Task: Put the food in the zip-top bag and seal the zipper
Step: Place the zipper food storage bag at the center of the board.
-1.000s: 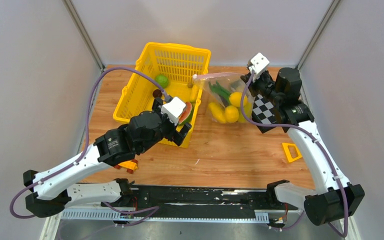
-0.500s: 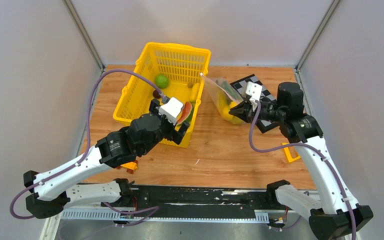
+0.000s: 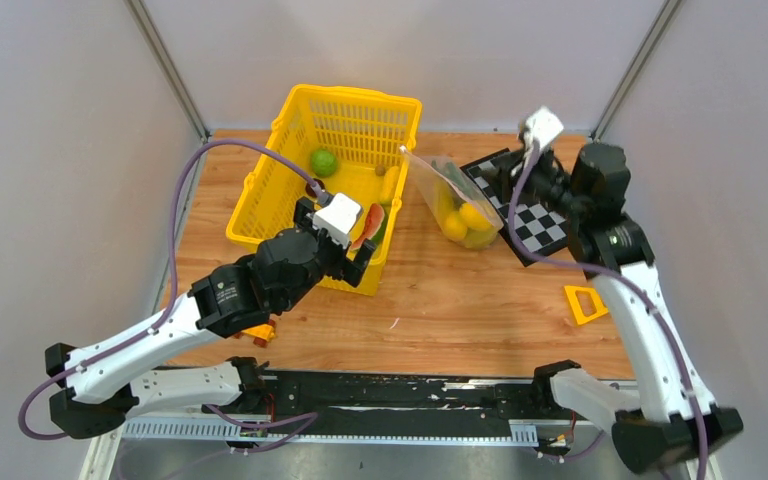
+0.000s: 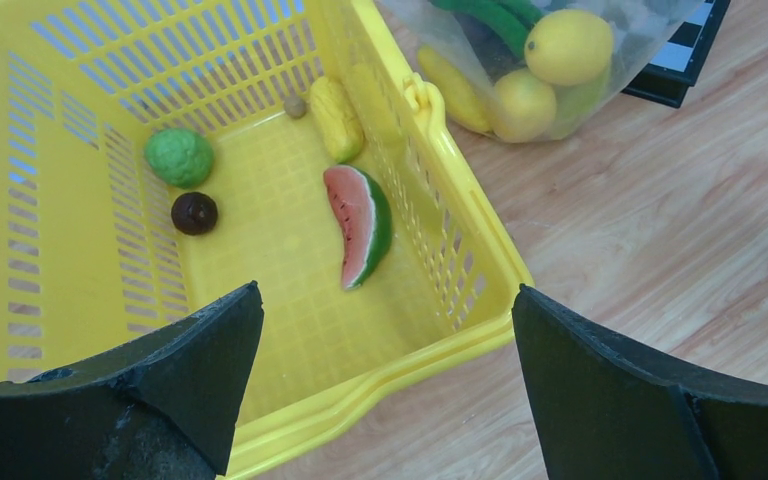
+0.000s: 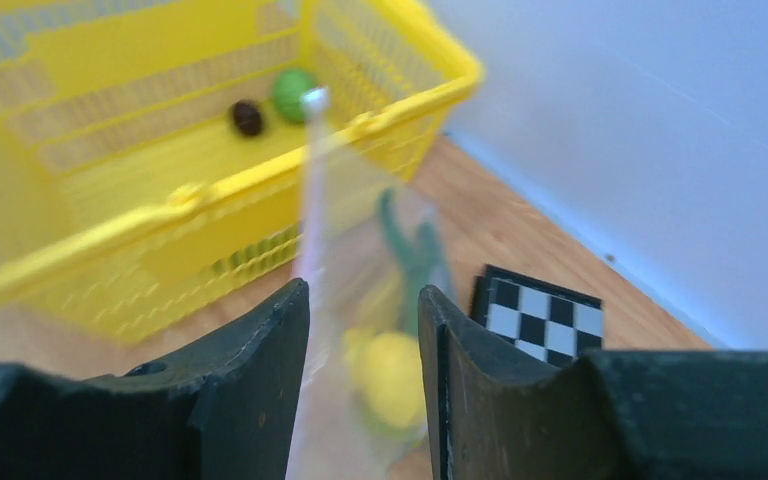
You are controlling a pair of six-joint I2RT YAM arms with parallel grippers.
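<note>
The clear zip-top bag leans against the yellow basket's right side, holding yellow lemons and long green pods; it also shows in the left wrist view. Its pink zipper stands up, blurred. A watermelon slice, a green ball, a dark ball and a yellow corn-like piece lie in the basket. My left gripper is open wide and empty above the basket's near rim. My right gripper hovers right of the bag, jaws parted, bag blurred behind them.
The yellow lattice basket stands at the back centre-left. A chequerboard lies right of the bag under my right arm. A yellow frame piece lies at the right. An orange toy car sits under my left arm.
My right gripper dropped to the bag's right side, then drew back up and to the right. The bag now leans on the basket. My left arm barely moved.
</note>
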